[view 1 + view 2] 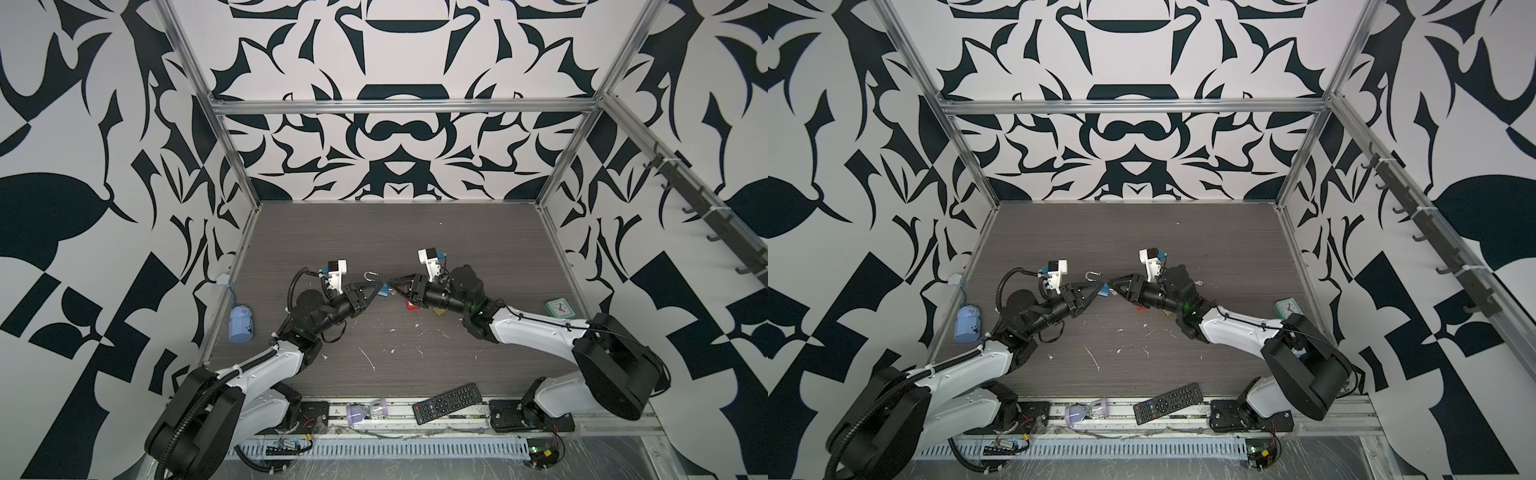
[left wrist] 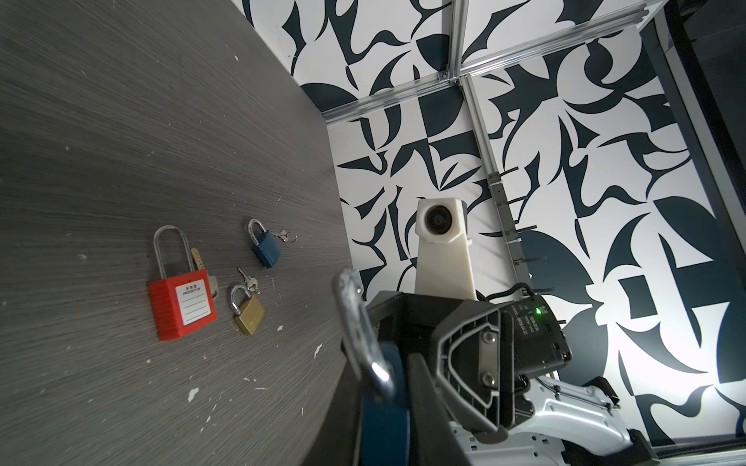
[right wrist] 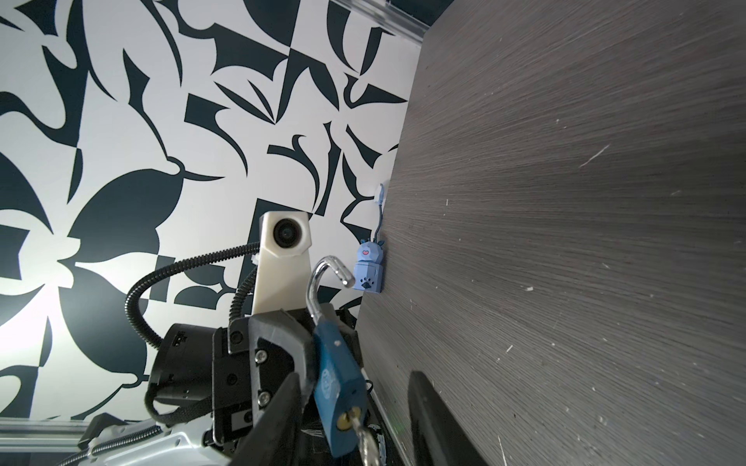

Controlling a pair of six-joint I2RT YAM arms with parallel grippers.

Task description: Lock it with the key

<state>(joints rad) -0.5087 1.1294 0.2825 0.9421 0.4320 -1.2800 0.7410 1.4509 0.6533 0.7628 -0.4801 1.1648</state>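
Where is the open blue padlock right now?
Mid-table in both top views: the left gripper holds the open blue padlock, key in its keyhole, with the right gripper just to its right.

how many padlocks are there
4: open blue padlock in the left gripper; red padlock, small blue padlock and brass padlock close together on the table; others may be hidden.

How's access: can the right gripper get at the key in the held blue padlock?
Probably yes. The left gripper holds the blue padlock aloft, with the key sticking out toward the right gripper, whose open fingers flank it. Nothing sits between.
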